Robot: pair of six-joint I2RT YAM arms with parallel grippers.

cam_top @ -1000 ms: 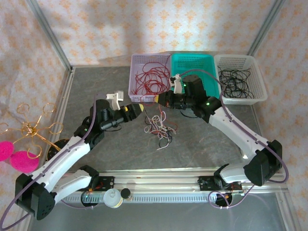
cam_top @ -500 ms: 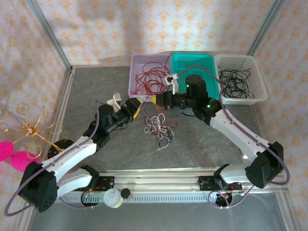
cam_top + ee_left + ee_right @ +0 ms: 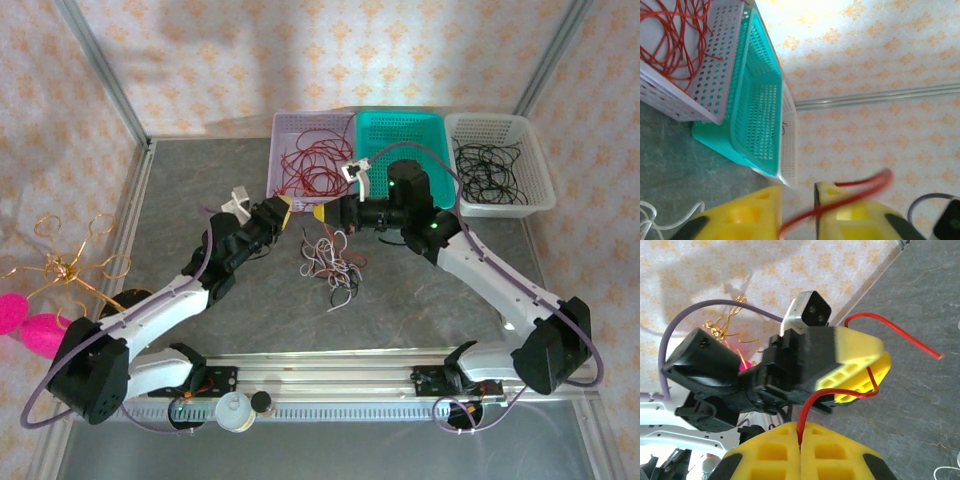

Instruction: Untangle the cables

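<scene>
Cables lie knotted on the grey table between my two arms, near the lilac basket. My right gripper is clamped on a red strand. The left gripper straddles the same strand, fingers narrowly apart; whether it pinches, I cannot tell. Light, limp, slippery wire, I judge, best taken near a free end, away from the knot.

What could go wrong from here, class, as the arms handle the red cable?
1. The red cable runs short between the right gripper and the left gripper; pulling the arms apart could yank it from one grip.
2. The two sets of fingertips sit close together, so a small move might knock them.
</scene>
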